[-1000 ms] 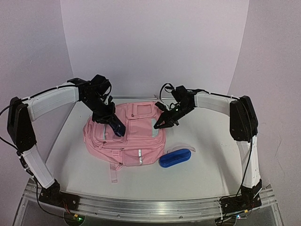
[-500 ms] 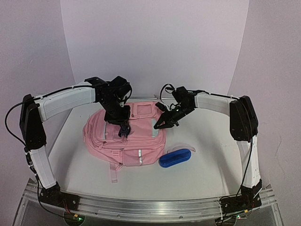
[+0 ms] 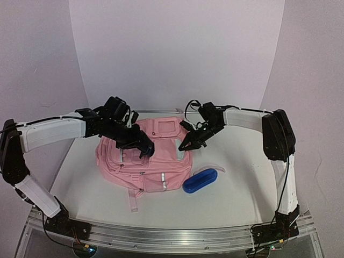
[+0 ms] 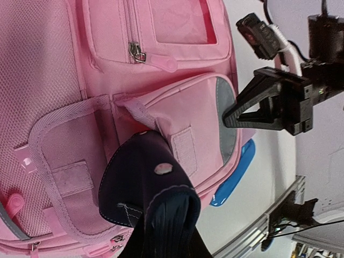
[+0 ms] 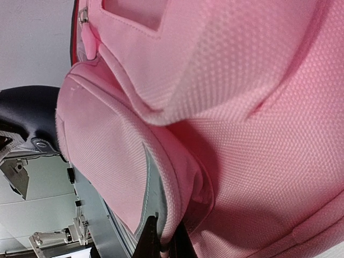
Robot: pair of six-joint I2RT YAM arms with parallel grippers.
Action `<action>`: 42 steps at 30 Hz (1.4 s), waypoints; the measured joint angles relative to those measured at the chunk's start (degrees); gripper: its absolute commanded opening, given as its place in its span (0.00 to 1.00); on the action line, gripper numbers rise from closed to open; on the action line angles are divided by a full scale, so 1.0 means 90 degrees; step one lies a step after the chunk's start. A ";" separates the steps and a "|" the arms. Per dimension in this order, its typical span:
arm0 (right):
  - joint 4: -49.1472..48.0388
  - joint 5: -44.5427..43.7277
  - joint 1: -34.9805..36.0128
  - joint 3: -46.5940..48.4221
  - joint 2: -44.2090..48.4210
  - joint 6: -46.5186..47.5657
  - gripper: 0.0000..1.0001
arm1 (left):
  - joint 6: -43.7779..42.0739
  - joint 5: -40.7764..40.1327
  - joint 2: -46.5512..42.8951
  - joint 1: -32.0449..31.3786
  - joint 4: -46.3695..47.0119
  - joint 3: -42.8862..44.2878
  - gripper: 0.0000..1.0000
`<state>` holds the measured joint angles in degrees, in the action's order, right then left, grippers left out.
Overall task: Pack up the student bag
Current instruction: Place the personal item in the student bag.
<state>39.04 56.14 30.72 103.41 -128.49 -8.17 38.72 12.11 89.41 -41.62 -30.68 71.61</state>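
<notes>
Packing looks to be at an early stage. The student bag (image 3: 142,161) lies flat in the middle of the desk (image 3: 231,204), somewhat nearer to the far edge. The right gripper (image 3: 190,145) is closed on the grey-striped end of the bag's front pocket (image 4: 185,115), opposite the mouth, and holds it steady. The left gripper (image 3: 144,149) is clamped on a dark pouch (image 4: 137,183), whose tip is at that mouth. I cannot tell if the tip is inside. A blue case (image 3: 200,180) lies on the desk just beside the bag, toward the right edge, not packed. By my judgement, what is left is to push the pouch in, then the case, and perhaps to close the zips.
</notes>
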 measured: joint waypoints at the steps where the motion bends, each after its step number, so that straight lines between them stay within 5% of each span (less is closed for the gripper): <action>1: 0.0004 0.0004 -0.0003 -0.0016 0.0000 0.0017 0.00 | 0.0109 0.0162 -0.0154 0.0084 0.0310 -0.0286 0.00; 17: -0.0003 -0.0045 -0.0007 -0.0050 0.0000 0.0235 0.00 | 0.1935 0.2038 -0.0843 0.1088 0.4584 -0.3031 0.00; 33: 0.0006 -0.0323 -0.0007 -0.0096 0.0000 0.0414 0.00 | 0.1341 0.2232 -0.0419 0.1024 0.2228 -0.1360 0.00; 42: 0.0024 -0.0437 -0.0007 -0.0121 0.0002 0.0459 0.00 | 0.1379 0.2235 -0.0222 0.0949 0.1847 -0.0959 0.00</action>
<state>39.25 52.22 30.65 102.32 -128.46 -4.04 51.14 32.23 87.42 -33.08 -14.06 62.98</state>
